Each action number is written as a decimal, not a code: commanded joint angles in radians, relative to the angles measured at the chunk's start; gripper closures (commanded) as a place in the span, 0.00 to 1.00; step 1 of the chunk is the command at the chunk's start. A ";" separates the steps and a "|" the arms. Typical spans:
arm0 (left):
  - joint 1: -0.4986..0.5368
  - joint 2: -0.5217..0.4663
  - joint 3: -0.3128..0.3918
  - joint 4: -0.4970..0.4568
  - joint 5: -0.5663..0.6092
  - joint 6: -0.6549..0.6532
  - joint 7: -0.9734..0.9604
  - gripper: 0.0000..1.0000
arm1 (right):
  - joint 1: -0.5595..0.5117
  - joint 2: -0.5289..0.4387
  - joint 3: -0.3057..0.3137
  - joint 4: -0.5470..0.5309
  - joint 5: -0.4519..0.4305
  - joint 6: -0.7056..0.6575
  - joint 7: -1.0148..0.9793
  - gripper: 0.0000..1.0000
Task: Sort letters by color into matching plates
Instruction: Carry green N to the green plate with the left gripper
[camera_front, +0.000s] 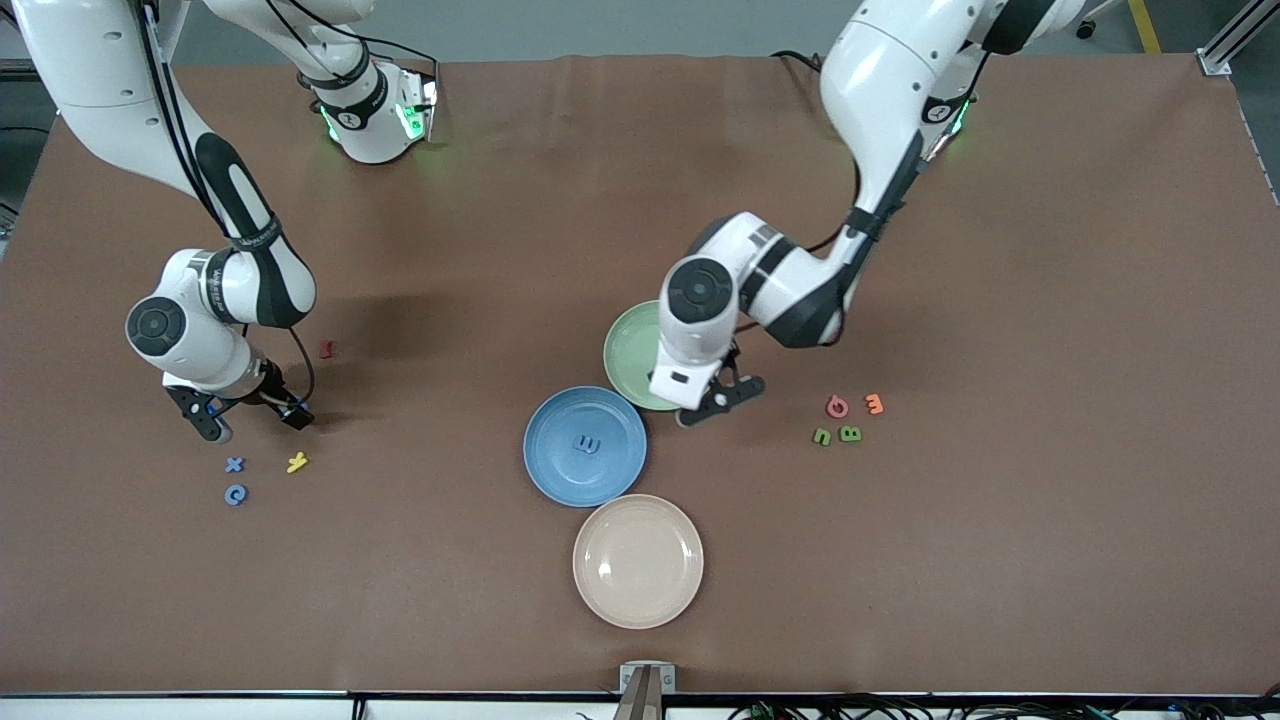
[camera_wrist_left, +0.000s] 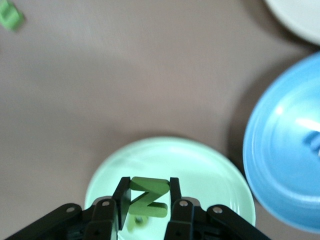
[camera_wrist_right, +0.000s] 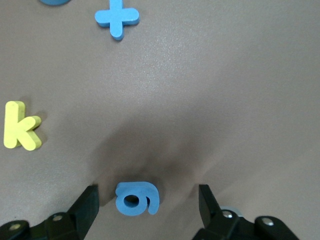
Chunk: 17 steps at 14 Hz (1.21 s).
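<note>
I see the cream plate (camera_front: 638, 561) nearest, then the blue plate (camera_front: 585, 446) holding what looks like a blue E (camera_front: 589, 444). My right gripper (camera_wrist_right: 147, 202) sits low, fingers spread around a blue letter (camera_wrist_right: 137, 198). My left gripper (camera_wrist_left: 149, 196) pinches a green Z (camera_wrist_left: 148, 197) over the pale green plate (camera_wrist_left: 210, 170).

The left arm reaches in toward mid-table, its left gripper (camera_front: 716, 398) pinched shut on a small piece. The right arm bends low, right gripper (camera_wrist_right: 147, 202) down at the table, fingers spread wide.
</note>
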 joint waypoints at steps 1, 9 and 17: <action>-0.053 0.015 0.010 -0.002 -0.003 -0.011 -0.059 0.80 | -0.007 0.009 0.004 0.015 -0.025 -0.003 0.003 0.33; -0.104 0.065 0.009 0.001 -0.050 0.004 -0.076 0.77 | -0.005 0.011 0.005 0.013 -0.019 0.000 0.005 0.43; -0.111 0.064 0.009 0.001 -0.077 0.005 -0.062 0.39 | -0.005 0.011 0.007 0.013 -0.014 0.000 0.008 0.69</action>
